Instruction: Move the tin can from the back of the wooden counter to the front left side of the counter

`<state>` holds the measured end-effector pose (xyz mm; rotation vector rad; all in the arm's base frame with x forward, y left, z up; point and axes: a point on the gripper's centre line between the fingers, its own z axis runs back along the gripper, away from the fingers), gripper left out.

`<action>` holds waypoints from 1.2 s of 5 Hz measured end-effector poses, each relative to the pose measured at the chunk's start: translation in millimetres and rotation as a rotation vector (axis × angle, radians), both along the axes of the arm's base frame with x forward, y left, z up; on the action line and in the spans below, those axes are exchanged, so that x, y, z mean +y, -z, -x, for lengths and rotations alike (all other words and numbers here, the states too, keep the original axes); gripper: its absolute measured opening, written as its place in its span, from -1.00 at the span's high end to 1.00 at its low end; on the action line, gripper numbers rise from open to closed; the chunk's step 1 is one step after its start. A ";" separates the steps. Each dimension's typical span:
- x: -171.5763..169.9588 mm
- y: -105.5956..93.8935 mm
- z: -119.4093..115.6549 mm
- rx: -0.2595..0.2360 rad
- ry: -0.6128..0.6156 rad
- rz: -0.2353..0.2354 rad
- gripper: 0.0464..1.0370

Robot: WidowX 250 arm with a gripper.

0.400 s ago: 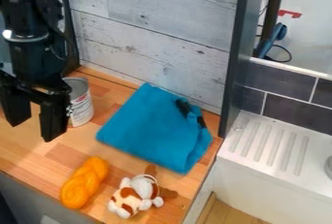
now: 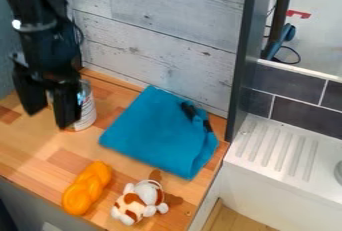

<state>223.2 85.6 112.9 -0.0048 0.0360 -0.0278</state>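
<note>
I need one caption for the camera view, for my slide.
Open claw by a can, with blue cloth, orange braid and plush toy.

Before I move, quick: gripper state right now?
Gripper: open, fingers apart, nothing visible between them; one finger overlaps the can in view, contact can't be told.
</note>
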 end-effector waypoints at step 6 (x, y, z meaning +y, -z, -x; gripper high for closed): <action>71.9 34.1 -133.8 -0.321 -0.073 -0.008 -0.94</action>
